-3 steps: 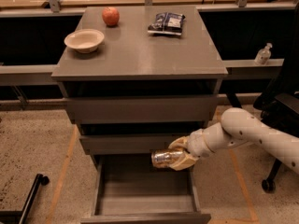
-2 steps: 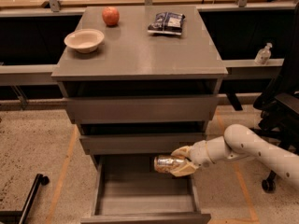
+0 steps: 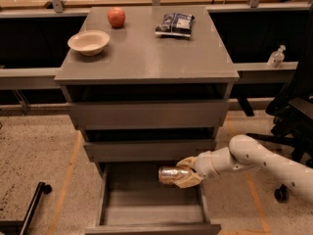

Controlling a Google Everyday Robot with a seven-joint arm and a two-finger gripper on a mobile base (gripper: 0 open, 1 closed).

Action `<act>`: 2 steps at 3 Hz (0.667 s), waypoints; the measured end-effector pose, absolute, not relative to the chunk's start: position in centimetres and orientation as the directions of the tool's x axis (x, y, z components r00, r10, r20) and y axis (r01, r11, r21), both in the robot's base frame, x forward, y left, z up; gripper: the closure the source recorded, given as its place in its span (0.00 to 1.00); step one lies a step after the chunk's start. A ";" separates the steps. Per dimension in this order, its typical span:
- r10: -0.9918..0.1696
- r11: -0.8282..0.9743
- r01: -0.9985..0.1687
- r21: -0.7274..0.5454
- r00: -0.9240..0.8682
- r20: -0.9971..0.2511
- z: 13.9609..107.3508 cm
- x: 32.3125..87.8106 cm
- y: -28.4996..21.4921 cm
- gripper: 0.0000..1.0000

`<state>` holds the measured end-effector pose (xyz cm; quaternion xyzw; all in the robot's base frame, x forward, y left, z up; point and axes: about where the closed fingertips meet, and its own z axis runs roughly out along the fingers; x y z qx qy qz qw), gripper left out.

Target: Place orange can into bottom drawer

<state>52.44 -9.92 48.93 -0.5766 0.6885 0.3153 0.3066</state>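
Note:
The orange can [image 3: 172,175] is a shiny metallic can lying sideways in my gripper [image 3: 189,172], which is shut on it. My white arm reaches in from the right. The can hangs over the right part of the bottom drawer [image 3: 112,213], which is pulled out and open, a deep grey box with nothing showing inside. The can is still above the drawer floor, near the right wall.
The grey cabinet top [image 3: 142,53] bears a red apple [image 3: 116,16], a cream bowl [image 3: 88,42] and a dark blue snack bag [image 3: 175,24]. A small bottle [image 3: 276,57] stands on the ledge at right. A black office chair [image 3: 293,116] stands to the right.
My gripper with the can has moved lower and a little further over the open drawer; the arm has dropped with it.

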 end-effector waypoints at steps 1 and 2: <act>-0.585 0.146 -0.984 0.104 -0.171 -0.793 44.6 53.6 -9.9 1.00; -0.590 0.124 -0.984 0.127 -0.176 -0.788 40.5 54.9 -9.6 1.00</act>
